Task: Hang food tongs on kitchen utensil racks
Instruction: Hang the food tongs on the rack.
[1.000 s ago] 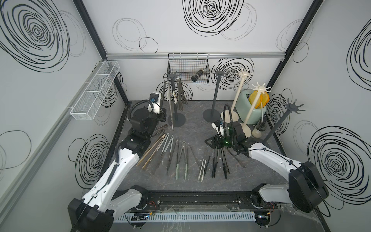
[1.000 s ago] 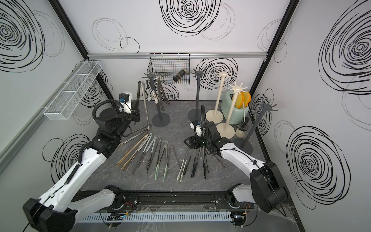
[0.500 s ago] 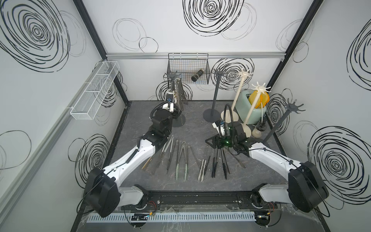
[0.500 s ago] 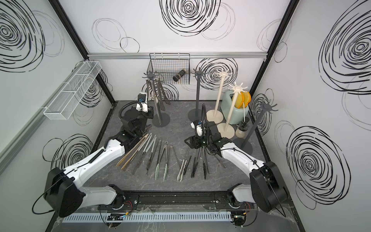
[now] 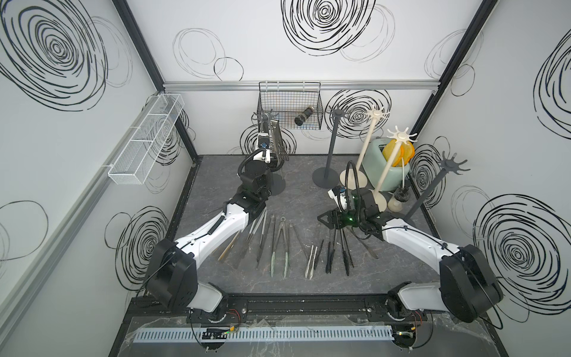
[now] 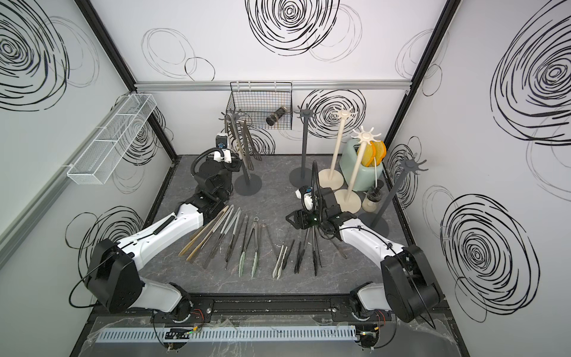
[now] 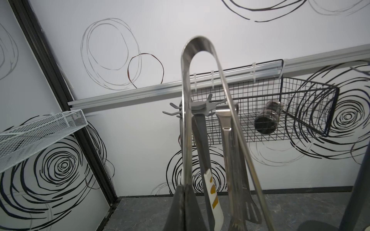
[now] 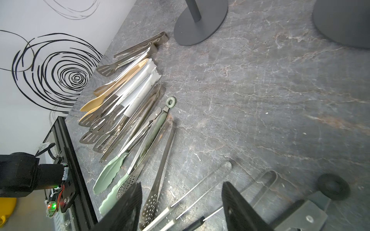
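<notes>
My left gripper (image 7: pixel 185 208) is shut on one arm of steel food tongs (image 7: pixel 200 46), held upright with the bend uppermost. The bend is close beside the hook star of a dark grey utensil rack (image 7: pixel 200 108); whether they touch I cannot tell. Two other tongs (image 7: pixel 230 152) hang from that rack (image 6: pixel 234 116). In both top views my left gripper (image 5: pixel 272 160) is at the rack's pole. My right gripper (image 8: pixel 180 210) hovers open, with nothing between its fingers (image 8: pixel 238 208), low over thin tongs on the table. Several tongs (image 5: pixel 279 244) lie in a row on the grey table.
Two cream racks (image 5: pixel 369 136) and two more dark grey racks (image 5: pixel 335 148) stand at the back right. Among them are a pale green container (image 5: pixel 375 163) and a small bottle (image 5: pixel 398 197). A black wire basket (image 5: pixel 290 105) hangs on the back wall, a white mesh tray (image 5: pixel 145 145) on the left wall.
My left arm has swung right from the table's left rear, carrying the steel tongs up to the dark rack. The right arm has not moved.
</notes>
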